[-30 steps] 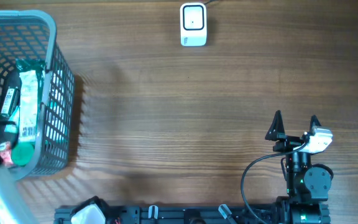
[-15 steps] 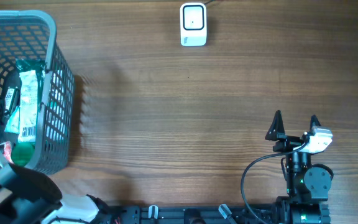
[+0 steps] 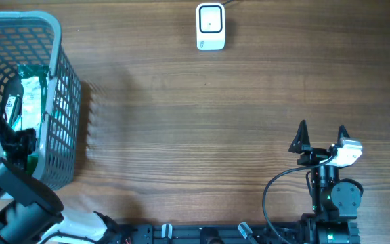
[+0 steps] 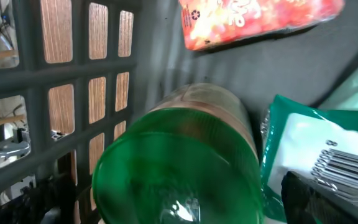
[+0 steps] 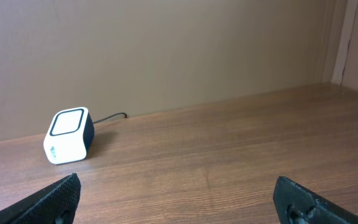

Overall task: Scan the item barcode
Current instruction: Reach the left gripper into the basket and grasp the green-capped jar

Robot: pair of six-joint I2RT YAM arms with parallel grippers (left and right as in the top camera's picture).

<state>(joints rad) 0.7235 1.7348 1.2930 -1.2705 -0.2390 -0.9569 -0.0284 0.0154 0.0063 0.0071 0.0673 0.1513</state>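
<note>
My left gripper [image 3: 17, 144] is down inside the grey basket [image 3: 63, 102], open. In the left wrist view its dark fingers [image 4: 319, 200] stand wide on either side of a green-lidded round container [image 4: 176, 165] without touching it. A green and white packet [image 4: 319, 146] with a printed barcode lies right of the container and shows in the overhead view too, packet [image 3: 30, 102]. A red snack packet [image 4: 260, 18] lies beyond. The white scanner [image 3: 210, 27] stands at the table's far edge, also scanner [image 5: 69, 135]. My right gripper [image 3: 322, 135] rests open near the front right, nothing between its fingers.
The basket's grid wall [image 4: 73, 93] is close on the left of my left gripper. The scanner's cable [image 5: 112, 117] runs back toward the wall. Bare wooden table [image 3: 202, 135] lies between the basket and the right arm.
My left arm has moved down into the basket, now covering the green lid in the overhead view. The right arm has not moved.
</note>
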